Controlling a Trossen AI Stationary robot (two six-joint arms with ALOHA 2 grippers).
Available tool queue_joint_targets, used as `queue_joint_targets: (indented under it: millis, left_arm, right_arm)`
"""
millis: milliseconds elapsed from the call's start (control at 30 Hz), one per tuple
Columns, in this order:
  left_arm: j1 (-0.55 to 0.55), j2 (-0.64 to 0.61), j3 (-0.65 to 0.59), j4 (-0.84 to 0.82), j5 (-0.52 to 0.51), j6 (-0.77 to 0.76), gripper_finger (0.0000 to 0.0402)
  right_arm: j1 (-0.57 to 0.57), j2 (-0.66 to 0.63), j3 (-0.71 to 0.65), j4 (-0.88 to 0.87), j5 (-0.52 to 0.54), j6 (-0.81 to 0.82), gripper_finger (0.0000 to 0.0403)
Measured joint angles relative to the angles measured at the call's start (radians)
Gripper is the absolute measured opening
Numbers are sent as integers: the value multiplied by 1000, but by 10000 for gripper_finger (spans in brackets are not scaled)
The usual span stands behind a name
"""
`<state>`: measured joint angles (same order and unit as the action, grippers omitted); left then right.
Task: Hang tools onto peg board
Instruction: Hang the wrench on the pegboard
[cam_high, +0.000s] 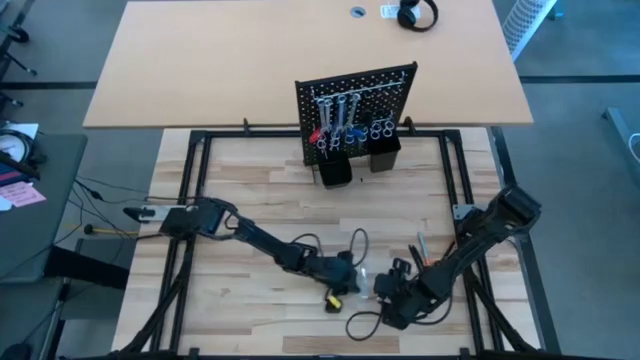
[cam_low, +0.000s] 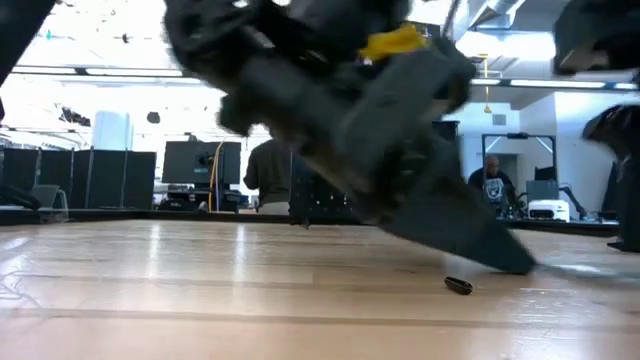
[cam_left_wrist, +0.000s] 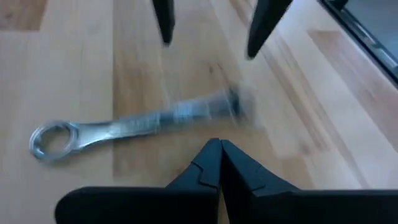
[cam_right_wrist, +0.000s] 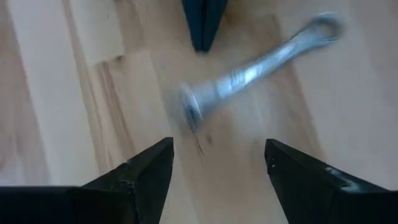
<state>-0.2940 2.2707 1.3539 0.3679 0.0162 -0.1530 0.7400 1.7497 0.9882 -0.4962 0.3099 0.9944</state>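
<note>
A silver wrench (cam_left_wrist: 149, 121) lies flat on the wooden table, with its ring end (cam_left_wrist: 53, 138) pointing away from my right gripper; it also shows in the right wrist view (cam_right_wrist: 261, 62). My left gripper (cam_left_wrist: 219, 163) is shut and empty, its tip just short of the wrench's shaft. My right gripper (cam_right_wrist: 217, 171) is open and empty, facing the wrench's open end (cam_right_wrist: 189, 106) from the other side. In the high view both grippers meet near the table's front, the left (cam_high: 352, 277) and the right (cam_high: 388, 288). The peg board (cam_high: 355, 100) stands upright at the far middle with several tools hanging on it.
Two black cups (cam_high: 335, 168) (cam_high: 385, 155) stand at the peg board's base. A yellow-and-black piece (cam_high: 332, 298) and cables (cam_high: 360, 322) are part of my arms. A small dark bit (cam_low: 458, 285) lies on the table. People show in the room behind.
</note>
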Motion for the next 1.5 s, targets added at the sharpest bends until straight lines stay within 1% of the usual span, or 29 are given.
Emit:
queue_joint_targets:
  millis: [33, 100, 133, 233, 333, 367, 467, 500, 600, 667, 733, 833, 933, 1067, 1200, 1300, 1433, 1500]
  left_arm:
    - [10, 25, 46, -30, 13, -1, 0]
    - [27, 81, 140, -44, 1, 1, 0]
    - [36, 104, 186, -79, 17, 4, 0]
    - [48, 130, 300, -190, 4, 52, 0]
    - [43, 101, 355, -329, -88, 118, 0]
    - [38, 87, 365, -357, -136, 142, 0]
    - [11, 26, 364, -456, -289, 200, 0]
    - [4, 15, 364, -496, -343, 211, 0]
    - [-7, 0, 360, -620, -478, 218, 0]
    - [-5, 0, 359, -671, -529, 203, 0]
    - [-3, -2, 359, -707, -547, 177, 0]
    - [-7, -5, 331, -701, -545, 157, 0]
    - [-10, -6, 272, -675, -555, 139, 0]
    - [-16, -19, 224, -614, -584, 102, 0]
    - [-37, -26, 180, -562, -586, 30, 0]
    - [-71, -26, 149, -509, -601, -30, 0]
    - [-126, -26, 131, -468, -626, -114, 0]
    - [-152, -26, 131, -455, -628, -151, 0]
  right_arm:
    - [12, -19, 0, -30, 9, 22, 264]
    - [37, -50, 1, -68, 50, 67, 264]
    - [53, -60, 1, -77, 77, 90, 264]
    - [104, -76, 1, -68, 186, 154, 264]
    - [160, -46, 2, -41, 341, 245, 264]
    - [173, -27, 2, -35, 382, 263, 264]
    - [189, 35, 2, -21, 433, 275, 264]
    - [188, 58, 2, -29, 460, 301, 264]
    - [165, 128, 2, -43, 571, 450, 264]
    - [151, 158, 4, -91, 581, 520, 264]
    - [135, 148, 7, -167, 573, 579, 262]
    - [152, 123, 14, -229, 615, 603, 255]
    - [177, 109, 9, -306, 611, 606, 247]
    - [207, 93, 11, -315, 601, 591, 237]
    - [238, 94, -6, -300, 592, 572, 231]
    - [254, 96, -64, -228, 642, 559, 227]
    - [271, 97, -168, -37, 707, 541, 226]
    - [285, 97, -206, 67, 711, 515, 226]
